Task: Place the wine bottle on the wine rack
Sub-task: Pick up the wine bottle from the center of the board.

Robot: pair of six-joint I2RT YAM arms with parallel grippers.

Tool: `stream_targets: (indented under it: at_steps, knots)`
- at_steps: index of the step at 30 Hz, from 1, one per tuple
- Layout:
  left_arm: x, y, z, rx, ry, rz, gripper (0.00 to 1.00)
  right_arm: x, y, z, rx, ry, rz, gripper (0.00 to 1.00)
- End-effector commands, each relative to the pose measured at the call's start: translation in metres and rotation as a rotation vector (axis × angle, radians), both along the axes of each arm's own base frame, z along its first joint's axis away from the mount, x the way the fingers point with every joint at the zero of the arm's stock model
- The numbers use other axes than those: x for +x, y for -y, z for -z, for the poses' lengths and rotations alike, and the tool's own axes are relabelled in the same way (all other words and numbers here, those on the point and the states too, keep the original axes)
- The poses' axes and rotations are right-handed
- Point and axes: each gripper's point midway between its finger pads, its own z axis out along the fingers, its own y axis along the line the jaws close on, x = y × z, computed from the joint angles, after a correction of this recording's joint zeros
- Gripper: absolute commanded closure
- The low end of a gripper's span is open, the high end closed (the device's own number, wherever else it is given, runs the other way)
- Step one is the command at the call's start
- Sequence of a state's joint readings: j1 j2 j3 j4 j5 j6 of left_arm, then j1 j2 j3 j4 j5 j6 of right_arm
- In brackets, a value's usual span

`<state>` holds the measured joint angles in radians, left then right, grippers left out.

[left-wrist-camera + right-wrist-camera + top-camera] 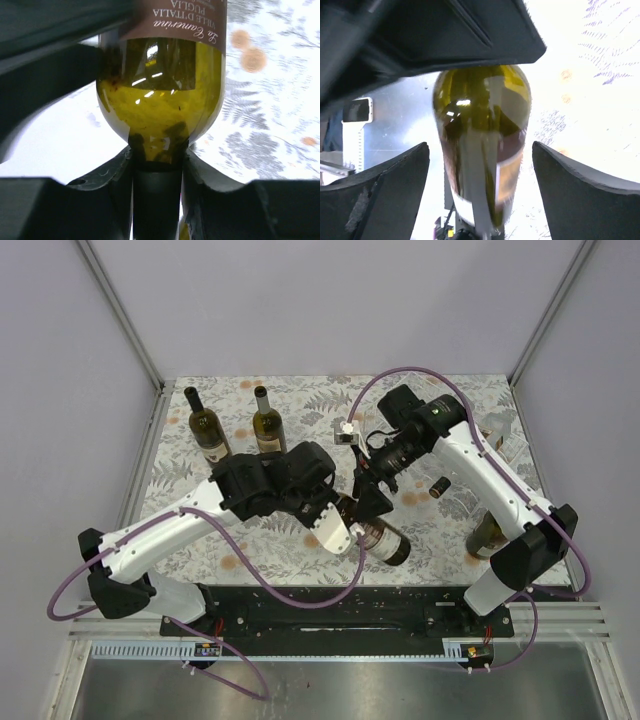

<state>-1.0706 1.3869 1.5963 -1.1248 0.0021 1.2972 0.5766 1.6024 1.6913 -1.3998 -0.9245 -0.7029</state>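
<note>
1. Top external view: the left gripper (350, 527) has the wine bottle (385, 543) at mid-table, turned on its side over the patterned table (300, 400). The clear wine rack (470, 502) sits to the right, partly under the right arm and hard to trace
2. Left wrist view: its fingers (115, 170) are clamped on the neck, just below the shoulder of the bottle
3. Right wrist view: the right gripper (480, 190) stands wide apart, with one finger (385, 185) on each side of the bottle body and a gap on both sides
4. Risk: a hold on the neck alone leaves the heavy body hanging out, so the glass could pivot or slip in the pads on a swing towards the rack
5. Risk: if the right gripper closes off-centre on the round, glossy body, it may shove the bottle sideways against the left hold
6. Risk: the rack's ribs are see-through and another bottle (487, 535) looks lodged there, so a low approach could knock either
7. Writing: the brown label (175, 20), seen upside down, reads "D'ITALIA" and "PUGLIA"; the script line beside them is not surely legible
</note>
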Motion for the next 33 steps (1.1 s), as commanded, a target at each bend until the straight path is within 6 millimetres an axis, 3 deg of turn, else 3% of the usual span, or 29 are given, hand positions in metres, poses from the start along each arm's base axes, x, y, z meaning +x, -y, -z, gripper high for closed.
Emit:
stream_targets:
  at_steps: [1, 10, 16, 22, 26, 29, 33]
  knots:
    - [-0.026, -0.014, 0.020, 0.064, -0.115, 0.018, 1.00, -0.020, 0.008, -0.021, 0.015, -0.068, -0.036, 0.08]
    - [-0.027, -0.018, 0.031, 0.087, -0.134, -0.005, 1.00, -0.019, 0.008, -0.019, 0.012, -0.068, -0.042, 0.08]
    - [-0.021, -0.020, 0.037, 0.062, -0.183, -0.096, 1.00, -0.001, 0.004, -0.031, 0.026, 0.039, 0.054, 0.09]
    - [0.003, -0.030, 0.035, -0.090, -0.307, -0.315, 1.00, 0.046, 0.009, -0.067, 0.056, 0.312, 0.321, 0.05]
    - [0.024, -0.041, 0.044, -0.198, -0.363, -0.492, 1.00, 0.078, 0.018, -0.097, 0.074, 0.410, 0.516, 0.05]
    - [0.033, -0.038, 0.054, -0.265, -0.411, -0.584, 1.00, 0.105, 0.030, -0.112, 0.091, 0.460, 0.657, 0.05]
    - [0.061, -0.030, 0.061, -0.408, -0.458, -0.739, 1.00, 0.123, 0.039, -0.129, 0.120, 0.510, 0.742, 0.05]
